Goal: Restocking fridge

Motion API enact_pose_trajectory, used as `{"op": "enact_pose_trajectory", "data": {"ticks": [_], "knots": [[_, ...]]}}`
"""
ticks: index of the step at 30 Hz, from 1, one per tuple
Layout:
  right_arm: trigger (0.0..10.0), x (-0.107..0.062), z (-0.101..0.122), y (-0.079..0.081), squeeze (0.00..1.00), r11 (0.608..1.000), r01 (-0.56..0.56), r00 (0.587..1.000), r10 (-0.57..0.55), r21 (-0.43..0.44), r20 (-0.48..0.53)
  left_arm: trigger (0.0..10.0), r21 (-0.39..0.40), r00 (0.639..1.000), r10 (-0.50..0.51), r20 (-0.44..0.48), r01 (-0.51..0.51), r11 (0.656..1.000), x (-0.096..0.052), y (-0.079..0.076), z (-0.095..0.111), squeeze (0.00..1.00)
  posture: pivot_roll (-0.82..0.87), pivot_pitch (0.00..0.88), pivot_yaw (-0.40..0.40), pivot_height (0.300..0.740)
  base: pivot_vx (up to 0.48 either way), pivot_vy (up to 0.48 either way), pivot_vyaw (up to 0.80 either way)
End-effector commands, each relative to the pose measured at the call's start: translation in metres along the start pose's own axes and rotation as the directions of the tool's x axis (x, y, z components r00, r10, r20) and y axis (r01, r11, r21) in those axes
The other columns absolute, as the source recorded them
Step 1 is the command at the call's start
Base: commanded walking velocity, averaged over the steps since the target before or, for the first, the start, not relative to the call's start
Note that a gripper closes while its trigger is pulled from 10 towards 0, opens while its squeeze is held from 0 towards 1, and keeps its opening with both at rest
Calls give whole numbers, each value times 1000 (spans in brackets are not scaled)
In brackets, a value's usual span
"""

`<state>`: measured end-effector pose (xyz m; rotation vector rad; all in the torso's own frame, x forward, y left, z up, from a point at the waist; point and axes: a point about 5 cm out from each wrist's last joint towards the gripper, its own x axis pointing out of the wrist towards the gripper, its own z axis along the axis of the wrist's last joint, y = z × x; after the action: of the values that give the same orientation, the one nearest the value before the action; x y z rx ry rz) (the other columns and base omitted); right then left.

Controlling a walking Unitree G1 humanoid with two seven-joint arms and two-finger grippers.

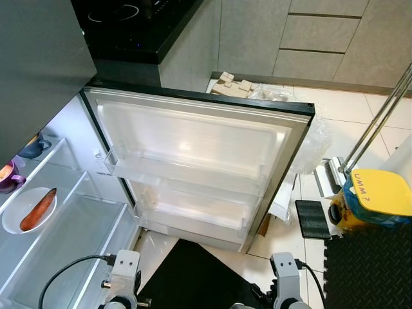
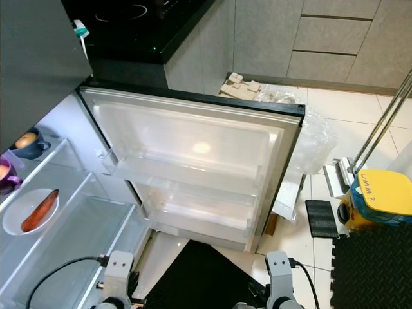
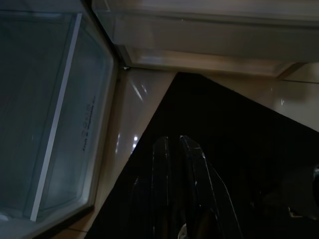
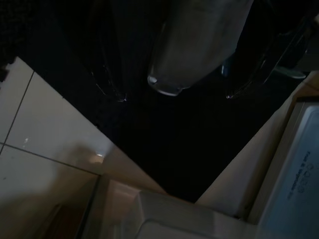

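Note:
The fridge door [image 1: 193, 148] stands wide open in front of me, and its white door shelves [image 1: 187, 177] are bare. At my left, the fridge's glass shelves [image 1: 71, 225] carry a white plate [image 1: 19, 222] with an orange root vegetable [image 1: 37, 210] on it. A purple mug [image 1: 8, 175] and a blue mug [image 2: 29, 143] stand further back. Both arms hang low over a black mat [image 1: 193, 280]. The left gripper [image 3: 172, 142] is shut and holds nothing. The right gripper [image 4: 174, 95] has its fingers [image 4: 112, 84] spread apart. A pale grey rounded shape [image 4: 192, 45] lies between them, and what it is stays unclear.
A black cooktop [image 1: 129, 22] sits on the counter beside the fridge. To the right are a yellow-topped container [image 1: 380, 196], a metal pole [image 1: 380, 119], a dark foam mat [image 1: 367, 270] and crumpled clear plastic [image 2: 315, 138] on the white floor tiles. Grey cabinets [image 1: 309, 35] line the far wall.

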<state>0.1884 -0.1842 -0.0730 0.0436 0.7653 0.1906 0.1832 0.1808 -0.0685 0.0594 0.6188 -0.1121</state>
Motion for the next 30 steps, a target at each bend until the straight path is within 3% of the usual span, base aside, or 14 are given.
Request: {"op": "enact_pose_trajectory", "data": {"ticks": [1,13,17,30], "knots": [[10000,-2,-6,2,0,1000,0,1000,0,7,-15,10000,9,1000,14,-21,-14,1000,-5,5,-7,0,-148,124,33,721,0,0,0],[10000,-2,-5,1,0,1000,3,1000,-3,5,-14,10000,5,999,16,-33,-15,1000,-4,3,-8,0,-146,131,28,721,0,-402,0],[10000,-1,-3,-1,0,1000,4,1000,-4,-1,-13,10000,-26,997,40,-66,-42,999,-4,5,-11,0,-150,131,23,721,0,0,0],[10000,-1,-1,-2,0,1000,4,1000,-4,-3,-4,10000,-20,996,36,-85,-38,999,-3,3,-12,0,-153,134,24,721,0,0,0]]}}
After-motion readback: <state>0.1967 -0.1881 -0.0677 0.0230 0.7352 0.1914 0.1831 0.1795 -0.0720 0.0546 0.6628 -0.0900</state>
